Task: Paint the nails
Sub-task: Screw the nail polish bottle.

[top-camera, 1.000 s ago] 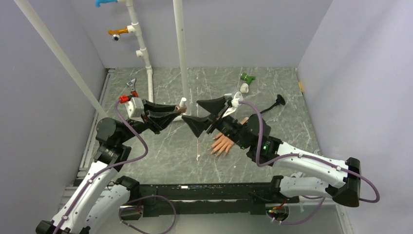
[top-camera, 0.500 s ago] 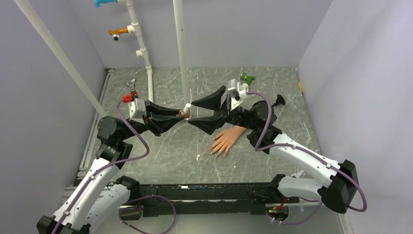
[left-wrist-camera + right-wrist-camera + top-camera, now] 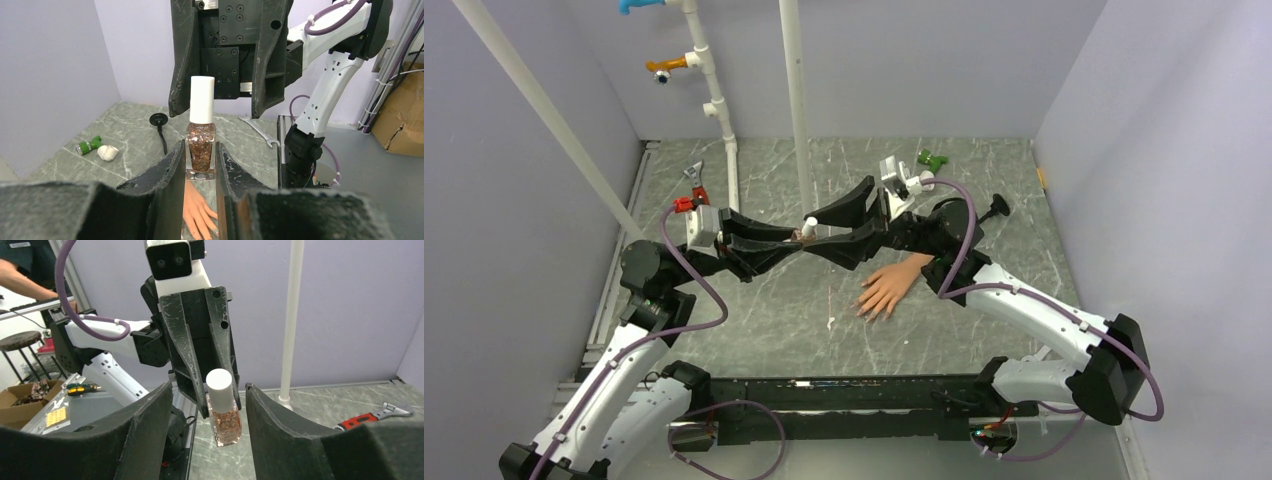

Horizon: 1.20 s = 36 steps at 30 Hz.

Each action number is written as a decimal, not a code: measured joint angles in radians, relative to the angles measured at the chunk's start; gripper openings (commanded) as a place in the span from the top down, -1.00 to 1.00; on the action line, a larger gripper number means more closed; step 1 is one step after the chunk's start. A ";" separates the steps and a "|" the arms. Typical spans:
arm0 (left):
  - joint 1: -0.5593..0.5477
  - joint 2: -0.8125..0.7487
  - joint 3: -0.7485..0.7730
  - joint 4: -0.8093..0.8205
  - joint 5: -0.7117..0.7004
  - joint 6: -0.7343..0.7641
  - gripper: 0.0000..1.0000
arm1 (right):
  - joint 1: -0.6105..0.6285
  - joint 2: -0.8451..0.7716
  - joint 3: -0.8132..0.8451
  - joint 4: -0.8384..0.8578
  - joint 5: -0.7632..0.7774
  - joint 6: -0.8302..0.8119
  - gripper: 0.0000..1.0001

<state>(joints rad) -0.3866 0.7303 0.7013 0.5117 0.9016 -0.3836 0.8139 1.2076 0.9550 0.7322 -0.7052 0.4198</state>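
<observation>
My left gripper is shut on a small glass bottle of copper glitter polish with a white cap, held upright above the table. My right gripper is open, its jaws on either side of the bottle's cap, not touching it; the bottle shows between them in the right wrist view. The peach mannequin hand lies flat on the table, fingers spread toward the near edge, below and right of the bottle. Its fingers show under the left jaws. The nails show as lighter tips.
A white pole and a white pipe stand rise just behind the grippers. A red-handled wrench lies far left. A green piece and a black-handled tool lie far right. Walls close in both sides.
My right gripper has turned and partly closed until its open jaws flank the bottle's cap. The left gripper has held the bottle nearly still.
</observation>
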 measured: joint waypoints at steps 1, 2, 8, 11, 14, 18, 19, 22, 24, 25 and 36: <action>0.000 0.000 0.000 0.001 0.000 0.000 1.00 | 0.000 0.003 0.004 0.004 -0.004 0.003 -0.07; 0.000 0.000 0.001 0.001 0.001 0.000 1.00 | 0.000 0.005 0.007 0.005 -0.007 0.005 -0.02; 0.000 0.000 0.001 0.002 0.006 -0.003 1.00 | -0.001 0.010 0.011 0.031 -0.014 0.020 0.31; 0.000 0.000 0.001 0.002 0.013 -0.004 1.00 | -0.002 0.015 0.012 0.033 -0.014 0.023 0.41; 0.000 0.000 0.001 0.002 0.017 -0.004 1.00 | -0.003 0.020 0.013 0.033 -0.015 0.027 0.48; 0.000 0.000 0.001 0.001 0.019 -0.004 1.00 | -0.005 0.023 0.013 0.033 -0.014 0.034 0.60; 0.000 -0.001 0.001 0.001 0.018 -0.004 1.00 | -0.006 0.023 0.013 0.034 -0.014 0.034 0.64; 0.000 -0.002 0.001 0.000 0.018 -0.003 1.00 | -0.006 0.023 0.013 0.033 -0.011 0.034 0.73; 0.000 -0.002 0.001 0.000 0.018 -0.003 1.00 | -0.006 0.023 0.013 0.033 -0.010 0.034 0.76; 0.000 -0.002 0.001 0.000 0.018 -0.003 1.00 | -0.005 0.023 0.013 0.033 -0.009 0.034 0.79; -0.001 -0.031 0.001 0.003 0.017 -0.003 1.00 | 0.095 -0.032 0.001 -0.032 0.160 -0.060 1.00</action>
<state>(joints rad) -0.3874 0.6994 0.7021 0.5152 0.9188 -0.3870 0.9085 1.1751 0.9562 0.7006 -0.5449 0.3599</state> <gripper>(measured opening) 0.275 0.222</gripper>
